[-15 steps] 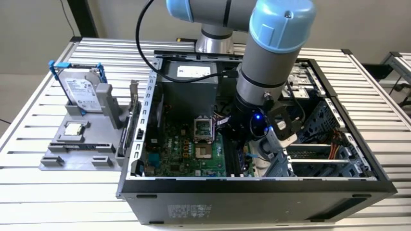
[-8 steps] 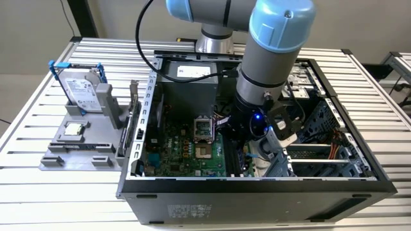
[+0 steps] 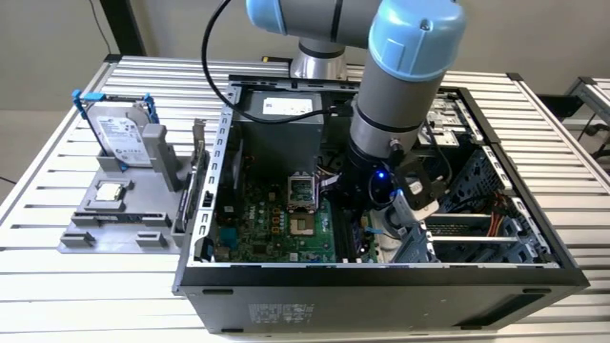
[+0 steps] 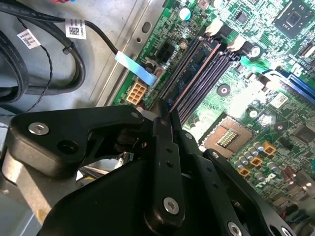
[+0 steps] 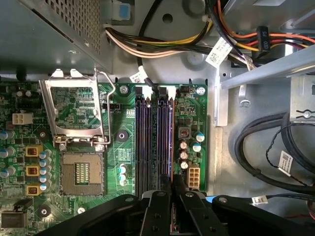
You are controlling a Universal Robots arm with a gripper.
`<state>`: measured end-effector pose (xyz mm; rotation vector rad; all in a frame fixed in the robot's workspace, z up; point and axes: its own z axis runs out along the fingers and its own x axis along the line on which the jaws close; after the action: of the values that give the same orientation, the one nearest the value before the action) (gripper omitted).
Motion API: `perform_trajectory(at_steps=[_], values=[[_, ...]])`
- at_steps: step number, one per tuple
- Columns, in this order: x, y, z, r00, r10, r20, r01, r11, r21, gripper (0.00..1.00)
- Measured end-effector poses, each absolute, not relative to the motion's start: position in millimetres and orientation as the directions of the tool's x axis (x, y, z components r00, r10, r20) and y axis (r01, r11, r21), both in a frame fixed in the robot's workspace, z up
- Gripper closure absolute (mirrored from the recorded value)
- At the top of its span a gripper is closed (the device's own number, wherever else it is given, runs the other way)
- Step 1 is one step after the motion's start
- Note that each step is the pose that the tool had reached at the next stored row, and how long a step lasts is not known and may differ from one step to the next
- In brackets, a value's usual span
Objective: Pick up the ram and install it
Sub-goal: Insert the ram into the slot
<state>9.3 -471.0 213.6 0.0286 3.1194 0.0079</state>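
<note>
The ram (image 4: 195, 66) is a thin bluish-green stick standing on edge in one of the long black memory slots (image 5: 143, 142) of the motherboard (image 3: 276, 225). In the first wrist view the ram (image 5: 171, 132) appears edge-on, running from the slot's white latch down to the fingers. My gripper (image 4: 165, 116) is shut on the stick's near end, with its black fingers (image 5: 160, 196) pressed together on either side. In the exterior view the gripper (image 3: 393, 207) is low inside the open computer case, on the exterior view's right of the processor socket (image 3: 300, 189).
The open processor socket (image 5: 81, 172) lies beside the slots. Cable bundles (image 5: 162, 46) and drive cages (image 3: 476, 214) crowd the case around the arm. On the exterior view's left, a grey fixture (image 3: 119, 229) holds a hard drive in a blue frame (image 3: 124, 139) and a square processor chip (image 3: 111, 191).
</note>
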Motion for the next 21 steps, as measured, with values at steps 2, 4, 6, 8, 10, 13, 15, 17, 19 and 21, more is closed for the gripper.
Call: perform_trajectory(at_steps=[2,4,6,8,10,13,15,17,19,21], values=[[9.3,-471.0,212.0,-1.000,0.018,-0.022,0.018,1.000,0.005,1.00],[9.3,-471.0,211.4,-1.000,0.018,-0.022,0.018,1.000,0.005,1.00],[9.3,-471.0,210.6,-1.000,0.019,-0.022,0.018,1.000,0.005,1.00],[9.3,-471.0,210.6,-1.000,0.018,-0.022,0.018,1.000,0.005,1.00],[9.3,-471.0,210.4,-1.000,0.018,-0.022,0.018,1.000,0.005,1.00],[9.3,-471.0,210.0,-1.000,0.019,-0.022,0.018,1.000,0.005,0.00],[9.3,-471.0,209.9,-1.000,0.019,-0.022,0.018,1.000,0.005,0.00],[9.3,-471.0,209.9,-1.000,0.019,-0.022,0.018,1.000,0.005,0.00],[9.3,-471.0,209.8,-1.000,0.018,-0.022,0.018,1.000,0.005,0.00],[9.3,-471.0,211.0,-1.000,0.019,-0.022,0.018,1.000,0.005,0.00]])
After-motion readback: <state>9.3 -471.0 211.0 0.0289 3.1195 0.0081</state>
